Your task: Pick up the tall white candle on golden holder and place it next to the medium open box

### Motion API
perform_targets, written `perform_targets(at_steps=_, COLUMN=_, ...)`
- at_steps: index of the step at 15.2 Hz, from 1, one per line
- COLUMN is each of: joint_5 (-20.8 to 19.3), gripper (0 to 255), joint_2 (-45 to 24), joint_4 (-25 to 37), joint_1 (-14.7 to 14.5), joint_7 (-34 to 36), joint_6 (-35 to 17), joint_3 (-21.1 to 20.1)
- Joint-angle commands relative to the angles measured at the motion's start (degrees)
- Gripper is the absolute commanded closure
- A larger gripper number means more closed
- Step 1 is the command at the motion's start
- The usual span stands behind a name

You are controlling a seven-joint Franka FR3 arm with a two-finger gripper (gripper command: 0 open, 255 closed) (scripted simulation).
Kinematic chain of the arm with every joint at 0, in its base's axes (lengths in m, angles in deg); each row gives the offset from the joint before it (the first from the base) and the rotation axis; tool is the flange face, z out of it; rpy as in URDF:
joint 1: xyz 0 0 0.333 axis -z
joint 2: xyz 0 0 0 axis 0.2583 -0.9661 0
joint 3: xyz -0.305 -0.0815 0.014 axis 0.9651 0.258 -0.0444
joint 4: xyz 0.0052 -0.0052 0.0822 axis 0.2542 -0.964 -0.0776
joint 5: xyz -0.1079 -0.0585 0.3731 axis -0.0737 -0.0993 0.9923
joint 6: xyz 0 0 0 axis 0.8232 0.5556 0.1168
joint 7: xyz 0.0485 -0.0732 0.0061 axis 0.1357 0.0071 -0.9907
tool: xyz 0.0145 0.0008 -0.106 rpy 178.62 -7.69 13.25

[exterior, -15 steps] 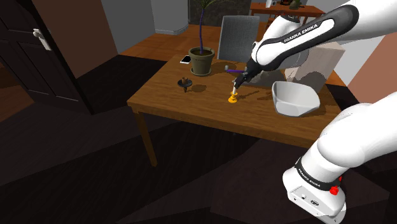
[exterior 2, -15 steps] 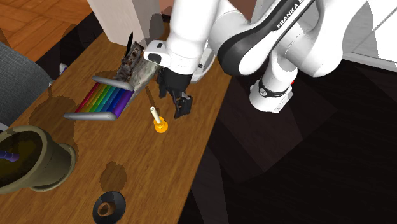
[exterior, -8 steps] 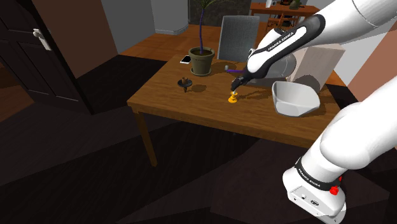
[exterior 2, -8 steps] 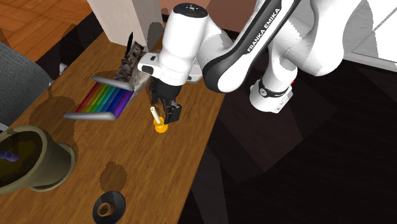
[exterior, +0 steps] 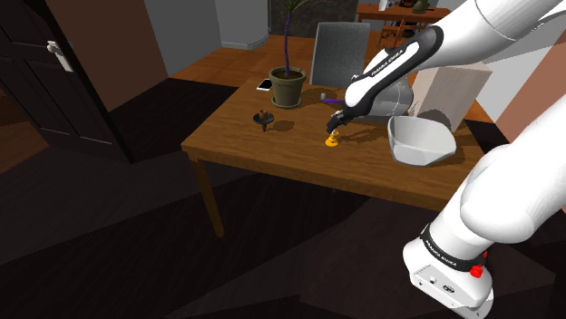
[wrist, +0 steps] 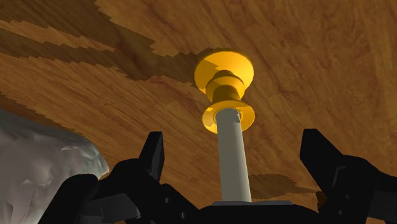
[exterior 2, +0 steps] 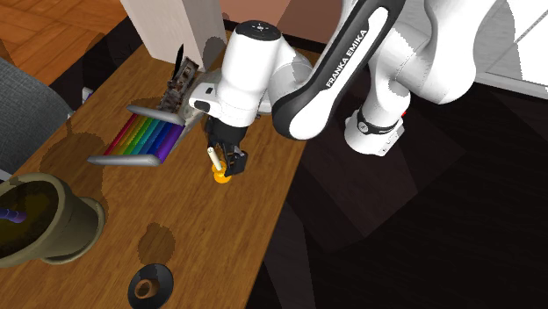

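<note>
The candle (wrist: 233, 153), a slim pale shaft in a gold holder (wrist: 226, 76), stood upright on the wooden table (exterior: 272, 145), near the edge facing the stand and a little apart from an open white box (exterior: 419, 140). It was judged light and rigid but top-heavy on its small flared foot, so a sideways knock could tip it. The smooth round shaft was likely to slip or twist under a weak pinch. The best hold appeared to be on the shaft just above the holder's collar, low enough to limit swinging yet clear of the wider gold rim. The gripper (wrist: 235, 137) hung directly over the candle with its fingers (wrist: 154, 159) spread well apart. One finger lay on either side of the shaft, and clear gaps showed that neither touched it, so nothing was held. A rough grey object (wrist: 44, 159) lay beside one finger.
</note>
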Motion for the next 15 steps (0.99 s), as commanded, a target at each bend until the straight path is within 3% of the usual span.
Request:
perform_targets(at_steps=1, joint_5=0.1, gripper=0, joint_2=-0.1, joint_4=0.0, joint_1=-0.1, joint_7=-0.1, joint_6=-0.1, joint_3=0.0)
perform_targets(at_steps=3, joint_5=0.1, gripper=0, joint_2=-0.1, joint_4=0.0, joint_1=0.0, joint_7=0.0, joint_6=0.0, joint_3=0.0)
perform_targets(at_steps=4, joint_5=0.1, gripper=255, joint_2=-0.1, joint_4=0.0, joint_1=0.0, joint_7=0.0, joint_6=0.0, joint_3=0.0)
perform_targets(at_steps=13, joint_5=0.1, gripper=255, joint_2=-0.1, joint_4=0.0, joint_1=-0.1, joint_7=-0.1, joint_6=-0.1, joint_3=0.0)
perform_targets(at_steps=15, joint_5=-2.8, gripper=255, joint_2=1.6, joint_4=0.2, joint_1=1.8, joint_7=2.3, joint_6=1.7, joint_3=-1.2)
